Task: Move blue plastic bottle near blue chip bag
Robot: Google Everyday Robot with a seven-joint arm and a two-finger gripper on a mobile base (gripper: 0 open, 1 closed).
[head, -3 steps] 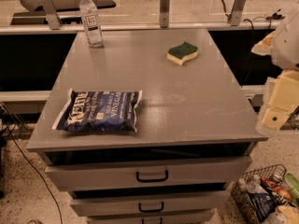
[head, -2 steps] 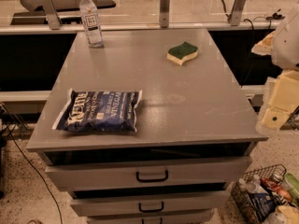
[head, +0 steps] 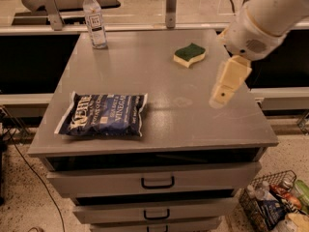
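Note:
The blue plastic bottle stands upright at the far left corner of the grey cabinet top; it is clear with a white cap and a blue-and-white label. The blue chip bag lies flat near the front left edge, dark blue with white lettering. My gripper hangs over the right side of the top, on the end of the white arm, far from the bottle and the bag. It holds nothing that shows.
A green-and-yellow sponge lies at the far right of the top, just left of the gripper. Drawers with black handles are below the top. A wire basket of items sits on the floor at the lower right.
The arm and gripper have swung in from the right edge to above the right side of the cabinet top. Bottle, bag and sponge have not moved on the top.

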